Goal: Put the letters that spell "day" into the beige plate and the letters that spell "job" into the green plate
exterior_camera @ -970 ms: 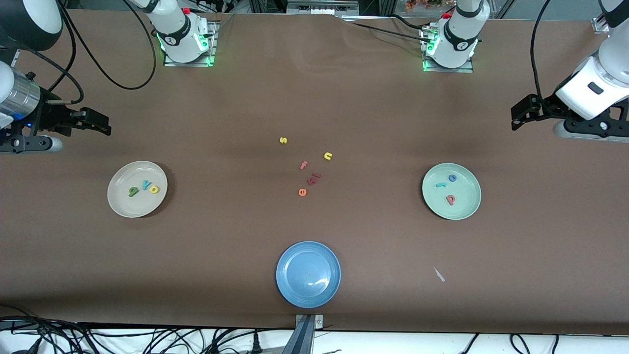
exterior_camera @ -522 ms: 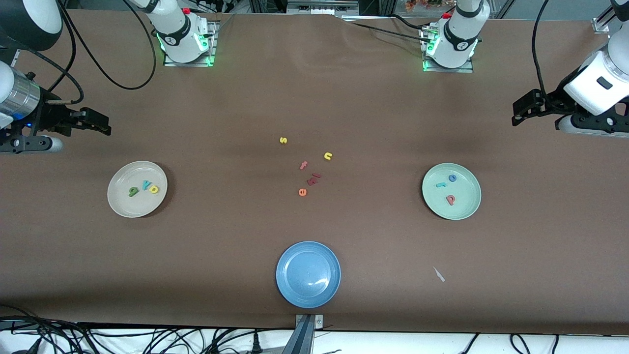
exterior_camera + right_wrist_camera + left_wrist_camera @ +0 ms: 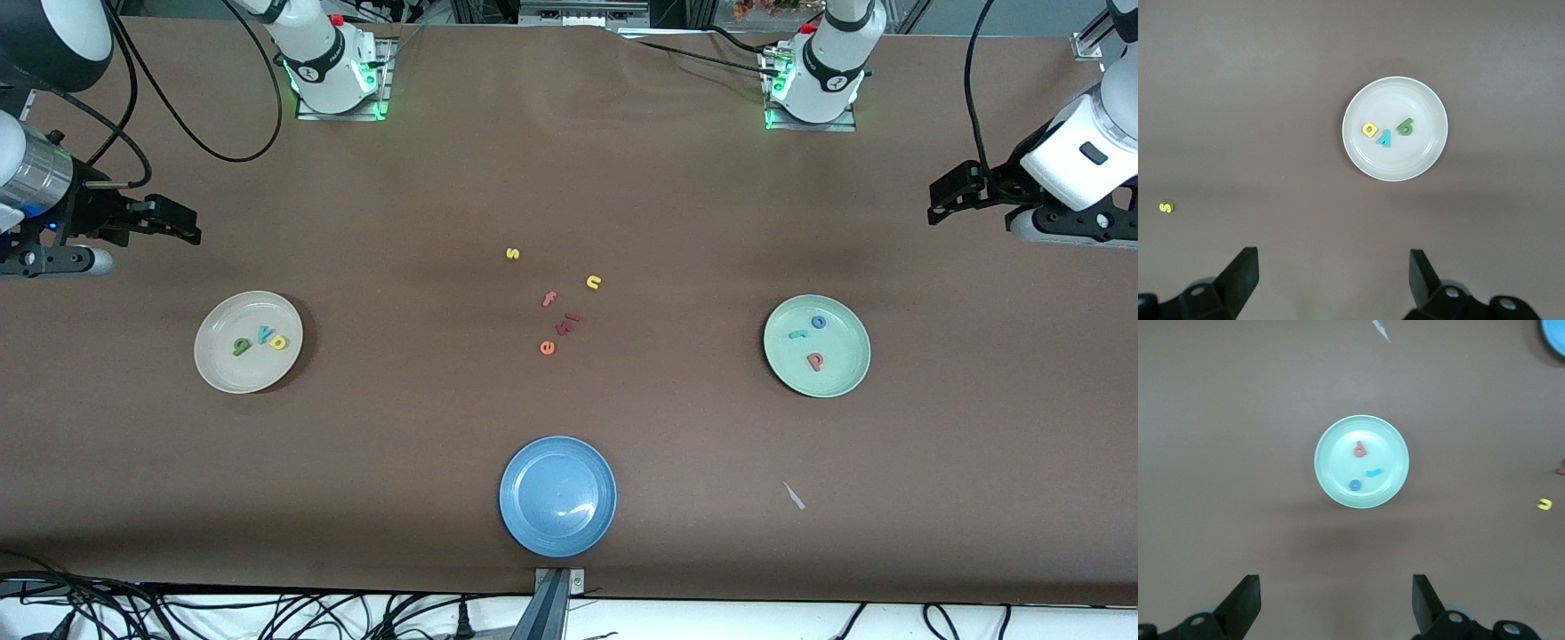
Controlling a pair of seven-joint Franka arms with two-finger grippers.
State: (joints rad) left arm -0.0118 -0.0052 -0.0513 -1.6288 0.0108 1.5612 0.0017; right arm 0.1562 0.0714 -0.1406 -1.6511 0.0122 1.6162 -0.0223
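The beige plate (image 3: 216, 366) (image 3: 1421, 103) lies toward the right arm's end and holds a green letter (image 3: 241, 346) (image 3: 1405, 126), a teal y (image 3: 264, 334) (image 3: 1385, 138) and a yellow a (image 3: 279, 341) (image 3: 1369, 129). Toward the left arm's end, the green plate (image 3: 843, 373) (image 3: 1391, 447) holds a blue o (image 3: 819, 322) (image 3: 1355, 485), a teal j (image 3: 797, 334) (image 3: 1373, 473) and a pink b (image 3: 814, 360) (image 3: 1359, 449). My right gripper (image 3: 185, 229) (image 3: 1333, 257) hangs open and empty over bare table at its end. My left gripper (image 3: 942, 204) (image 3: 1335, 583) does the same at its own end.
A blue plate (image 3: 524, 524) sits empty at the table edge nearest the front camera. In the middle lie loose letters: a yellow s (image 3: 512, 253), a yellow n (image 3: 594, 282), a pink f (image 3: 549, 299), dark red pieces (image 3: 567, 323) and an orange e (image 3: 547, 348). A white scrap (image 3: 794, 496) lies near the front edge.
The left arm's wrist has drifted slightly up and toward its end of the table. The right arm, plates and letters have not moved.
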